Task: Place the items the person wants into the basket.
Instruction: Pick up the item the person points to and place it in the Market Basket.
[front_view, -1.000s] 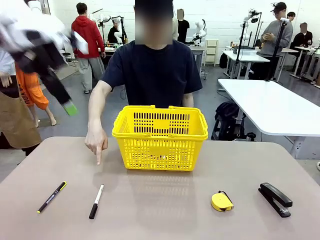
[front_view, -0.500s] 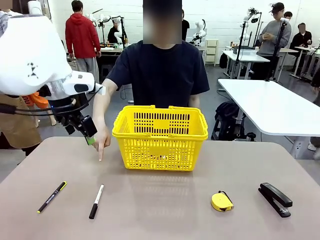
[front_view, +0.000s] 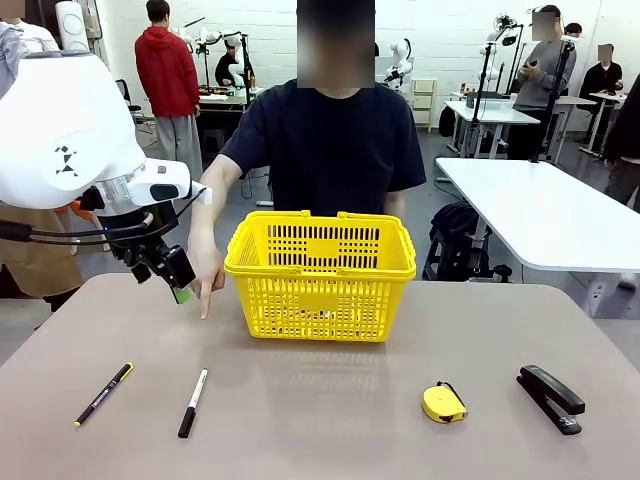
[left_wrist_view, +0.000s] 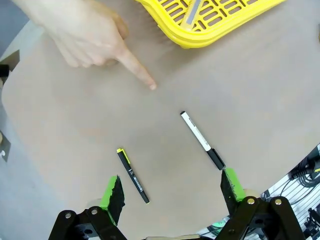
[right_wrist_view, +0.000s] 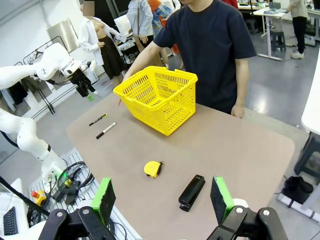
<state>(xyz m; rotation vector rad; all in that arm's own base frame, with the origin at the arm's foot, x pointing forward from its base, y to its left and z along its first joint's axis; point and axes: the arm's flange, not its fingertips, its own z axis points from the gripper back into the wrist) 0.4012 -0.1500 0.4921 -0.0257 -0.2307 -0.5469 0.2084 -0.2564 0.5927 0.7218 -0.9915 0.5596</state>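
Left gripper (front_view: 176, 284) hangs over the far left of the bench (front_view: 330, 440), just beside the person's hand (front_view: 205, 278). That hand has its index finger aimed down at the bench left of the basket (front_view: 320, 300). Front view also has the marker (front_view: 193, 403) lying near the front edge, with the black pen (front_view: 103, 394) to its left. The tape measure (front_view: 443, 403) and stapler (front_view: 550, 398) lie well apart on the right.

Left wrist view: left gripper (left_wrist_view: 172, 190) is spread wide with nothing between its pads. Below it lie the marker (left_wrist_view: 202, 141) and pen (left_wrist_view: 132, 175). The hand (left_wrist_view: 85, 35) points its fingertip nearer the marker's white end, and a corner of the basket (left_wrist_view: 200, 42) shows at the top.

Right wrist view: right gripper (right_wrist_view: 161, 197) is released and empty, high above the near edge. The tape measure (right_wrist_view: 152, 169) and stapler (right_wrist_view: 192, 192) are below it, the basket (right_wrist_view: 160, 105) beyond.

Step looks like reading the request, nothing picked yet. I'd guess the marker is wanted. Next move calls for dropping the left gripper over the marker's barrel, turning the wrist to straddle it and keeping clear of the pen and the hand.
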